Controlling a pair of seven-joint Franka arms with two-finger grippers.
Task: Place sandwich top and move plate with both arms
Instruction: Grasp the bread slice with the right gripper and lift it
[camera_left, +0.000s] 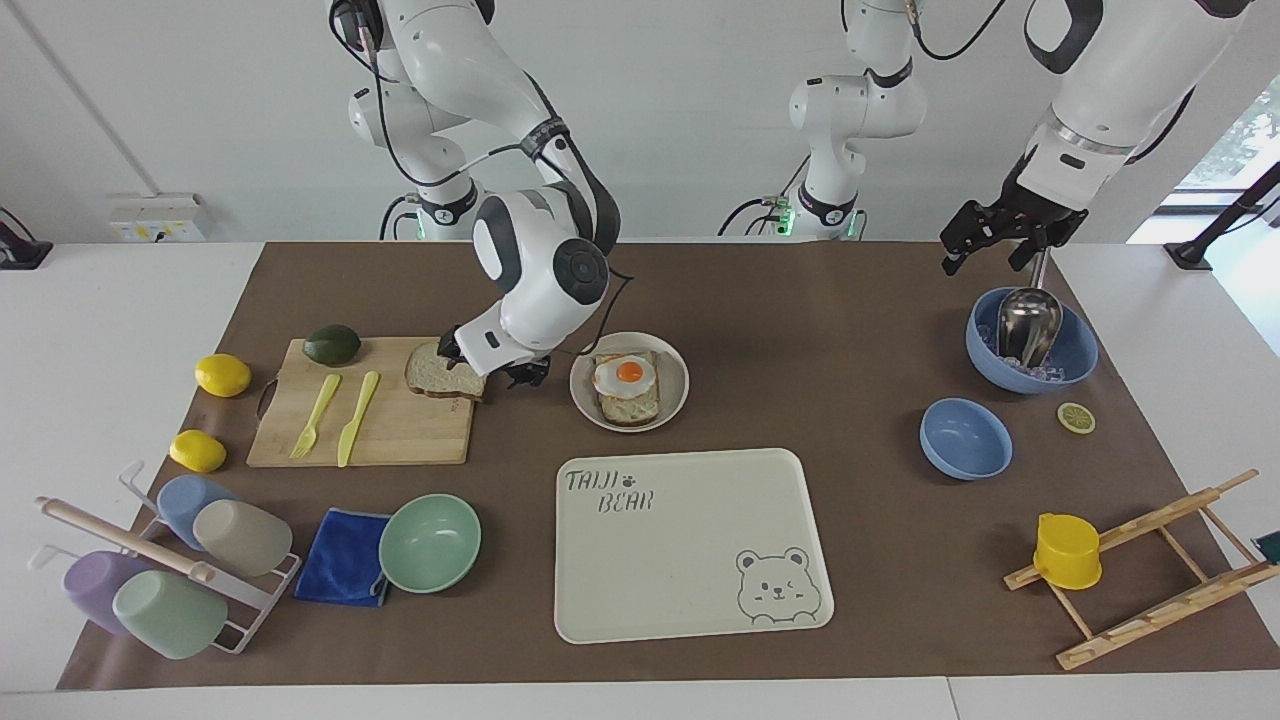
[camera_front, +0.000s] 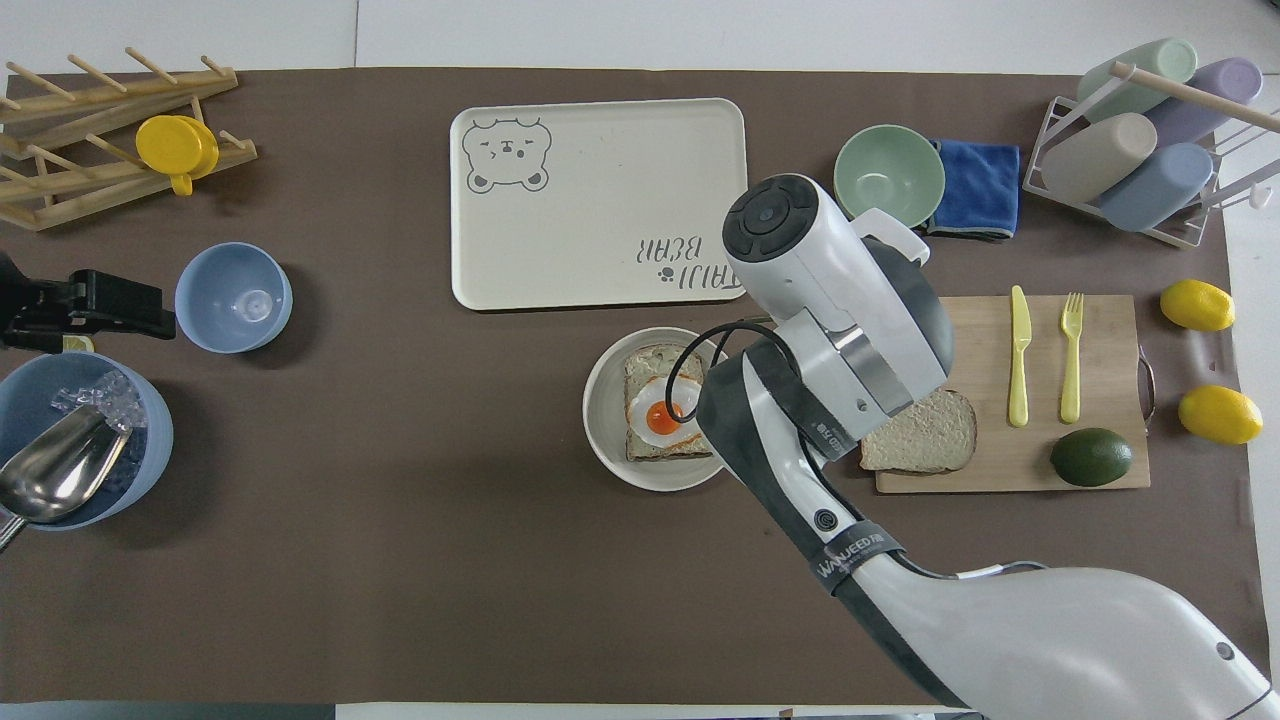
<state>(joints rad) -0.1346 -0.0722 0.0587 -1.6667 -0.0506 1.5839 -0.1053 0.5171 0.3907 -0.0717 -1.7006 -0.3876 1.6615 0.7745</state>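
Note:
The sandwich top (camera_left: 443, 372) (camera_front: 925, 432), a plain slice of bread, lies on the wooden cutting board (camera_left: 400, 430) at the end nearest the plate. The plate (camera_left: 581, 400) (camera_front: 600, 440) holds a bread slice with a fried egg (camera_left: 628, 380). My right gripper (camera_left: 487, 362) is low over the slice's plate-side end and open, one finger (camera_left: 449, 347) at the bread's corner and the other off the board. In the overhead view the right arm's wrist hides it. My left gripper (camera_left: 985, 240) (camera_front: 95, 303) waits, open, high above the table, beside the blue ice bowl (camera_left: 1078, 350).
The board also carries an avocado (camera_left: 332, 344), a fork and a knife, with two lemons beside it. The bear tray (camera_left: 690, 540) lies farther from the robots than the plate. A mint bowl (camera_left: 430, 542), blue cloth, cup rack, small blue bowl (camera_left: 965, 438) and wooden rack stand around.

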